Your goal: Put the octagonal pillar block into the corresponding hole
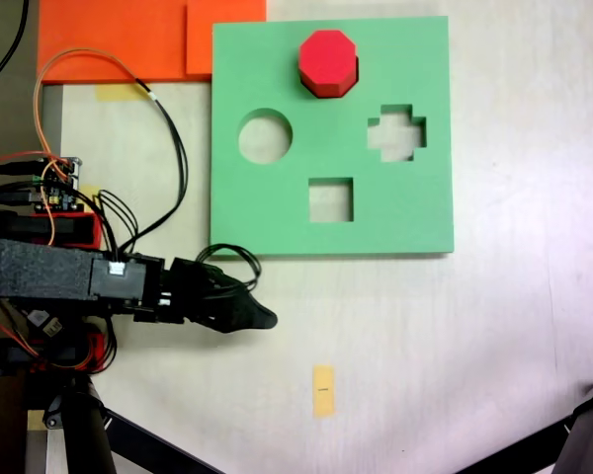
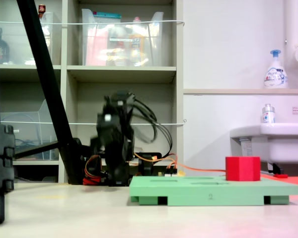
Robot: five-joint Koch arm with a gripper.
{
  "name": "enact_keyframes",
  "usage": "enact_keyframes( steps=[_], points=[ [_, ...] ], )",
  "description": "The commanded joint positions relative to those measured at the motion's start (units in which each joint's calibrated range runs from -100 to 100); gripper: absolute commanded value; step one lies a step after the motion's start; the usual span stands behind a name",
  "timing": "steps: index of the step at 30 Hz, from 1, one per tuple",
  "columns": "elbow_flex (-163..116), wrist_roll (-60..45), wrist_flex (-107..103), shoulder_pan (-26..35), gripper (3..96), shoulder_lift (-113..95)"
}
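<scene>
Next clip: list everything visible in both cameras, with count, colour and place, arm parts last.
Octagonal pillar block: one, red, standing on the green board near its top edge in the first exterior view, apparently seated in a cutout; it stands proud of the board in the second exterior view.
Foam board: one, green, centre of table, with round, cross and square cutouts open.
Orange sheets: two overlapping, top left in the first exterior view.
Yellow tape tag: one, on the table below the board.
Soap bottle: one, white and blue, on a ledge above the sink.
Shelving: one unit, holding clear bins.
Arm: one, black, left of the board; fingers off the board, holding nothing; open or shut unclear.
</scene>
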Motion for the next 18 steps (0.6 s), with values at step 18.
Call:
enact_keyframes(
  steps=[18],
  points=[
    [-25.3, -3.4, 25.6, 2.9, 48.7, -0.5]
  ],
)
